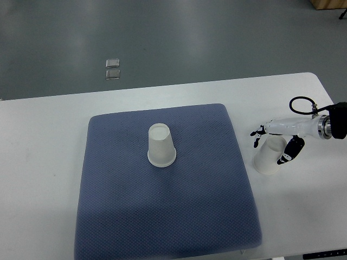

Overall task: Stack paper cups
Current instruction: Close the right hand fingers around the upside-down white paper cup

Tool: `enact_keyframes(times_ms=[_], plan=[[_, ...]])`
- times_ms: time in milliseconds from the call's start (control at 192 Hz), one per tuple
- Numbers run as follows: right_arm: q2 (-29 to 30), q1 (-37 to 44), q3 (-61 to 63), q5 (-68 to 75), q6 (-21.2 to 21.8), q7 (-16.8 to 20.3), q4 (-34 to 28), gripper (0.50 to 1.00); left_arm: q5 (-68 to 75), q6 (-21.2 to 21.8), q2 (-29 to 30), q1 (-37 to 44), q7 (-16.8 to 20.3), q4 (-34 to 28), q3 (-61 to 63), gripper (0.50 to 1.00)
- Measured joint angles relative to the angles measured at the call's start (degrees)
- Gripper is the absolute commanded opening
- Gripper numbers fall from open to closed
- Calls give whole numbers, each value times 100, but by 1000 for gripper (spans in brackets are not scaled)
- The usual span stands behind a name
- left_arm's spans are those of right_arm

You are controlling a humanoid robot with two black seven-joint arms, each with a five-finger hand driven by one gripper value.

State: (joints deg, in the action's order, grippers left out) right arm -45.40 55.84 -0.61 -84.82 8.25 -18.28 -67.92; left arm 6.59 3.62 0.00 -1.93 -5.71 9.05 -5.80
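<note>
Top view shows the right hand (274, 142) reaching in from the right edge, its fingers open on either side of a paper cup (269, 156) that stands mouth-down on the white table (43, 141), just beside the blue mat (119, 216). A second cup (161, 144) sits upside down near the middle of the mat, well apart. The pick-up looks under way; next the cup must be gripped, lifted, carried left and lowered squarely over the other.
</note>
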Motion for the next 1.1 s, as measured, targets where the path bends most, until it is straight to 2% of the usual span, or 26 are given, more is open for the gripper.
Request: enact_keyframes(times_ms=[572, 634, 738, 816, 1019, 1102], plan=[[244, -163, 17, 9, -130, 0, 242, 901, 0, 1, 0, 0, 0, 0, 0, 1000], [260, -173, 18, 9, -130, 0, 271, 868, 0, 3, 0, 0, 0, 0, 0, 1000], [274, -177, 18, 9, -130, 0, 300, 864, 0, 3, 0, 0, 0, 0, 0, 1000], [277, -178, 18, 9, -130, 0, 309, 834, 0, 3, 0, 0, 0, 0, 0, 1000], [277, -179, 18, 9, -118, 0, 355, 829, 0, 3, 0, 0, 0, 0, 0, 1000], [277, -179, 17, 9, -115, 0, 358, 799, 0, 2, 0, 0, 0, 0, 0, 1000]])
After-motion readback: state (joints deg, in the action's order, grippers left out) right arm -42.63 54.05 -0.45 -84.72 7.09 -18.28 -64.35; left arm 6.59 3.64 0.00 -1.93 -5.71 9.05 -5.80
